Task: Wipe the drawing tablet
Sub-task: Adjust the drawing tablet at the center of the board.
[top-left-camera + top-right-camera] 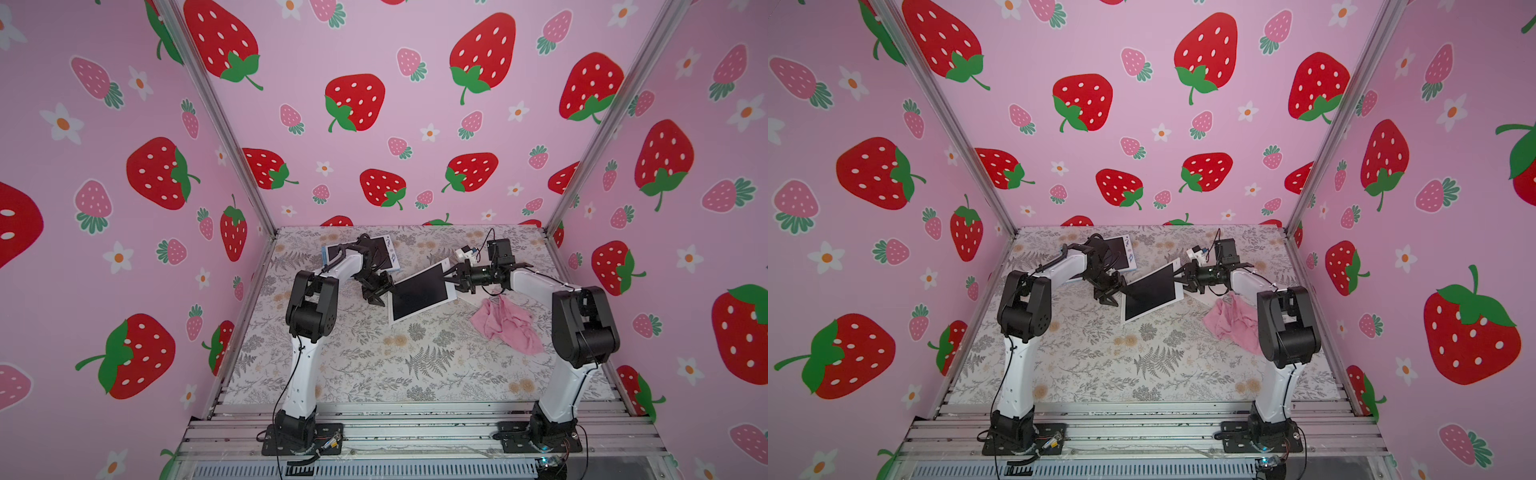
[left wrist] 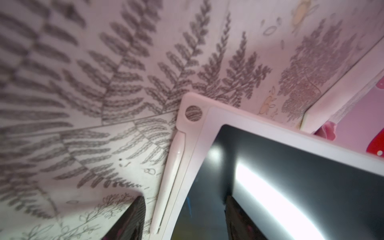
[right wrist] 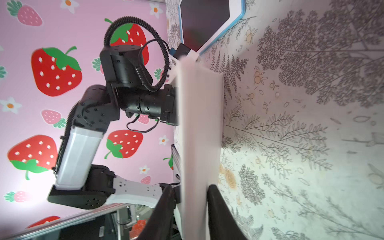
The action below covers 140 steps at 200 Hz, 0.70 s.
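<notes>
Drawing tablet (image 1: 419, 293), white frame around a dark screen, near the middle of the fern-print table (image 1: 374, 365) and a little toward the far side, set askew with its right end farther back than its left. Right gripper (image 1: 451, 280) clamped on the tablet's right edge; in the right wrist view, dark fingers (image 3: 218, 207) against either face of the white frame. Left gripper (image 1: 377, 298) at the tablet's left end, jaws spread wide and gripping nothing; in the left wrist view, one finger (image 2: 239, 218) over the dark screen, its mate beyond the frame, over the table. Pink cloth (image 1: 505, 322) crumpled on the table to the right, nearer than the right gripper, apart from the tablet and held by neither arm. Second tablet (image 1: 391, 254), blue-rimmed, at the far left, partly hidden under the left arm.
</notes>
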### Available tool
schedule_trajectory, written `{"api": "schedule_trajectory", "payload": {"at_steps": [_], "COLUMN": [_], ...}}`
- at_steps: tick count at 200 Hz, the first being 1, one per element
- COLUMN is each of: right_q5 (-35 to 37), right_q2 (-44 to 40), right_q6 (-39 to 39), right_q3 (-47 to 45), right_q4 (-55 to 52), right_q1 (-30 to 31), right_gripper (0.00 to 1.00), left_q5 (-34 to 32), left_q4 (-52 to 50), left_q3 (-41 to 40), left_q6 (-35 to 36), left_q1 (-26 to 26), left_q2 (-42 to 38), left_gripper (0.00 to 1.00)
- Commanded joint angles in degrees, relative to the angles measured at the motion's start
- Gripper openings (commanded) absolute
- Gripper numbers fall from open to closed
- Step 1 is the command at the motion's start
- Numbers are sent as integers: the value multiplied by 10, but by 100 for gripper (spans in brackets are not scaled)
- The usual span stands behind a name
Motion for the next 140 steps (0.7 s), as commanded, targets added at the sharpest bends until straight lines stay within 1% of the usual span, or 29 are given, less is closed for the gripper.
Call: {"api": "schedule_trajectory", "payload": {"at_steps": [1,18,41,50,71,89,106,116,127,140], "right_q5": [25,73,136,161,241,341,465,521,587,642], "right_q2": [-10,-24,-58,-71,-110,-148,-185,-199,-210,-216], "right_q6": [-36,-76,-130,-151,-207,-273,-378,-437,-499,-560], "right_q3": [30,47,76,94,117,114,87,70,50,33], "right_q4": [-63,-115,-166,-187,-216,-209,-174,-147,-111,-74], "right_q1": [17,24,42,53,84,120,179,210,242,274], "right_gripper": [13,0,0,0,0,0,0,0,0,0], "left_q5": [-40,-49,-89,-97,-113,-99,-80,-66,-44,-16], "left_q4": [35,33,23,19,8,-1,-19,-29,-32,-20], "left_q3": [-26,-28,-37,-39,-37,-15,19,33,35,24], "left_q6": [-7,-15,-54,-85,-184,-260,-319,-345,-377,-408], "left_q1": [-7,-4,5,13,27,36,45,49,54,57], "left_q2": [40,18,-56,-94,-174,-211,-223,-227,-232,-239], "left_gripper": [62,62,62,62,61,61,61,61,62,63]}}
